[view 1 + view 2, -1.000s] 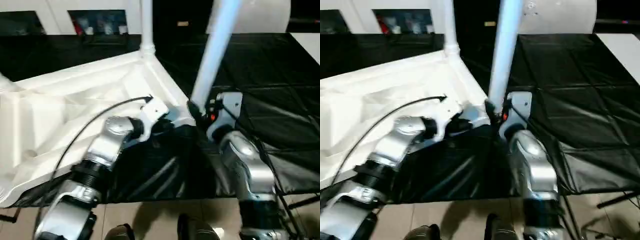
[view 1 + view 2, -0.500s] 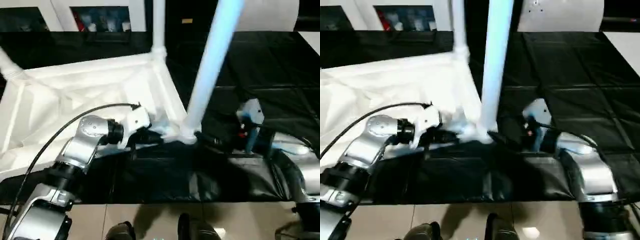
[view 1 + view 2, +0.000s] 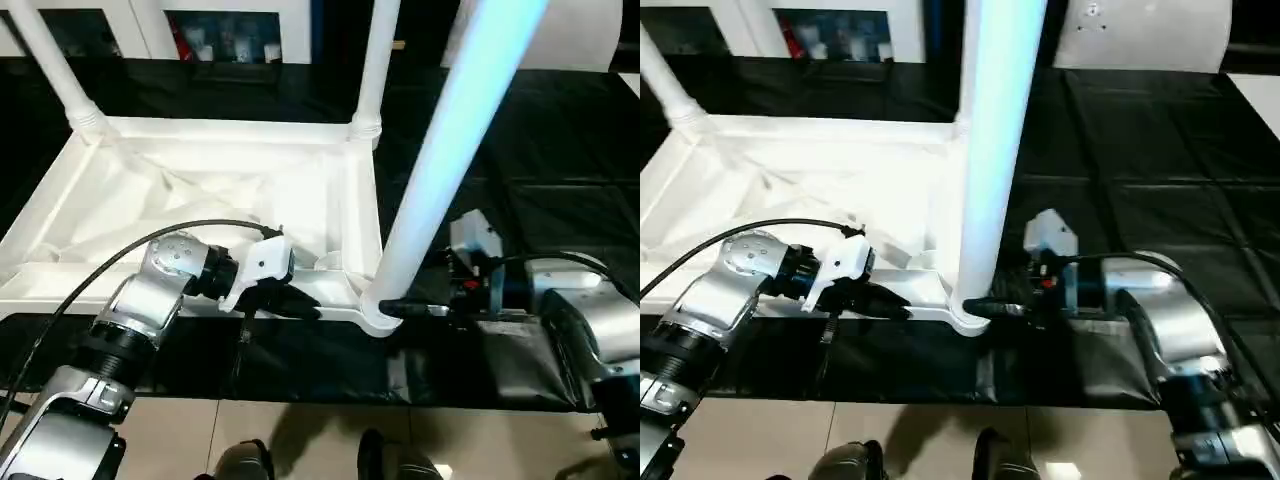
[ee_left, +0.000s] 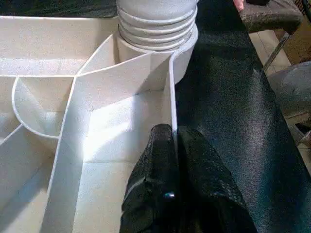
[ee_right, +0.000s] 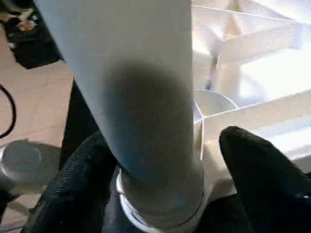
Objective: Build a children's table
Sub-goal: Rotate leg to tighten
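Observation:
The children's table lies upside down on a black cloth. Its ribbed top faces up and three legs stand in corner sockets: far left, far right and the near leg. My left gripper is shut on the thin front rim wall, a short way from the near socket. My right gripper reaches in from the right at the near leg's base. In the right wrist view the leg stands between the black fingers, and the jaws are open around it.
The black cloth stretches right of the table top. Its front edge meets tiled floor. A white cabinet with dark glass compartments stands at the back, and a white panel at the back right. A black cable loops over my left arm.
The table has turned. My right gripper, at the leg's foot a second ago, let go and swung out right, then came back to straddle its base. The left grip holds.

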